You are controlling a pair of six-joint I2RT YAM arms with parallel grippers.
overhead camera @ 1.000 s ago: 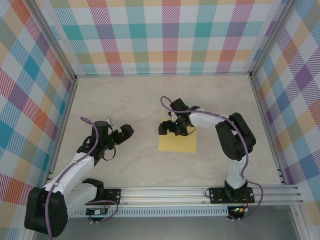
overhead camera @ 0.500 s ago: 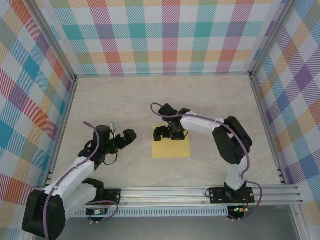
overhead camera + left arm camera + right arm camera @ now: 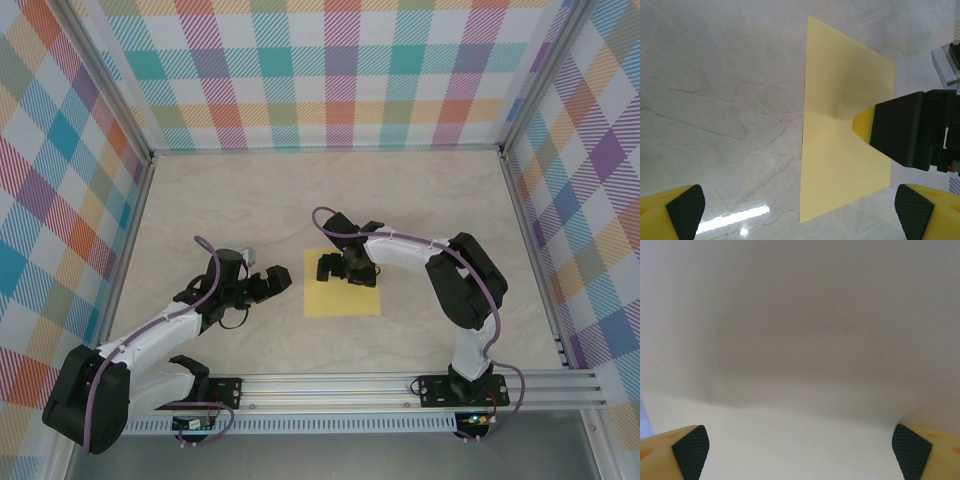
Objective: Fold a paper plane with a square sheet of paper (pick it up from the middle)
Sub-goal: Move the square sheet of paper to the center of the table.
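Square sheet of paper (image 3: 342, 295): yellow, unfolded, lying on the desk (image 3: 230, 200). My right tool (image 3: 340, 268): jaws spread wide, gripping nothing, one tip low on the sheet's far half, probably pinning it ahead of the middle pick. My left tool (image 3: 277, 283): spread fully, empty, just left of the sheet, facing it. Desk pale, marbled, glossy; checked pastel walls (image 3: 340, 80) beyond the sheet.

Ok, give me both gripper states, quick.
left gripper: open, holding nothing, just left of the square sheet of paper.
right gripper: open, low over the sheet's far half, nothing gripped.
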